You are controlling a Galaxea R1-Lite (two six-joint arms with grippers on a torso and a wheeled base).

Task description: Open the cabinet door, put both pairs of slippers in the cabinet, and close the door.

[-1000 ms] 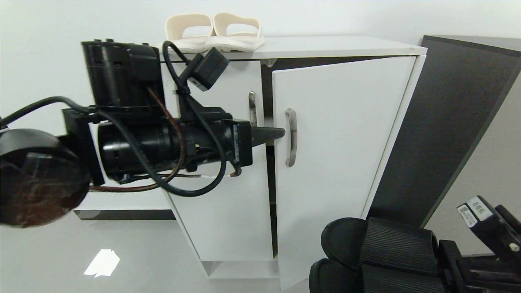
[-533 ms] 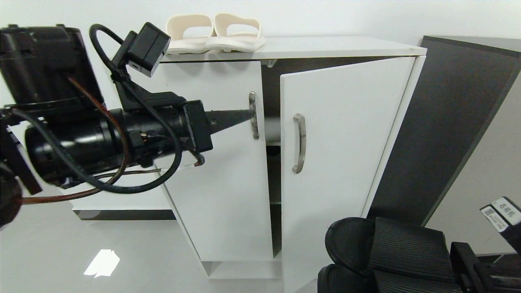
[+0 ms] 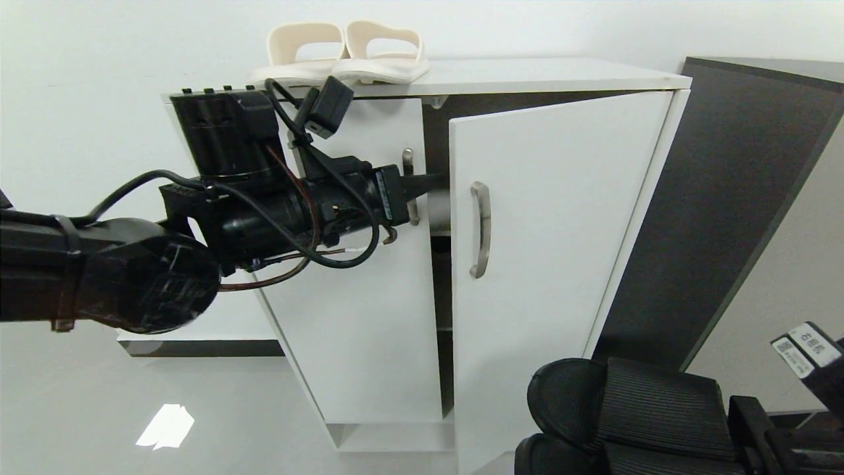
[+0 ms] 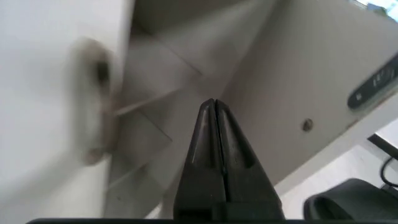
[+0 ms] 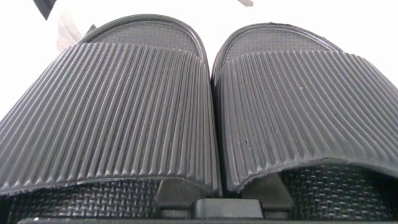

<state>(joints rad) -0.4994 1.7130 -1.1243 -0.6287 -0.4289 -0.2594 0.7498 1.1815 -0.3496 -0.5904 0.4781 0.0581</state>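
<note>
The left gripper (image 4: 214, 106) is pinched shut and empty, its tip in the dark gap (image 3: 436, 132) between the doors at mid-frame, just beside the left handle (image 3: 407, 158). The right door (image 3: 547, 297) stands ajar and the left door (image 3: 356, 316) is flush. The right gripper (image 5: 224, 198) clamps the black slippers (image 3: 633, 415) at lower right, before the right door. The cream slippers (image 3: 346, 53) lie on the cabinet (image 3: 541, 72) top, upper centre.

The head view is bright and evenly lit from above. The cabinet (image 3: 547, 71) top casts a thin shadow band under its lip, and the gap behind the open door (image 3: 547, 264) stays dark. A hard white glare patch (image 3: 165, 425) sits on the glossy floor (image 3: 72, 396). Straight edges lean outward toward the sides. In the left wrist view the handle (image 4: 94, 102) is smeared by blur. Behind the black slippers (image 5: 124, 118) the background is blown out white.
</note>
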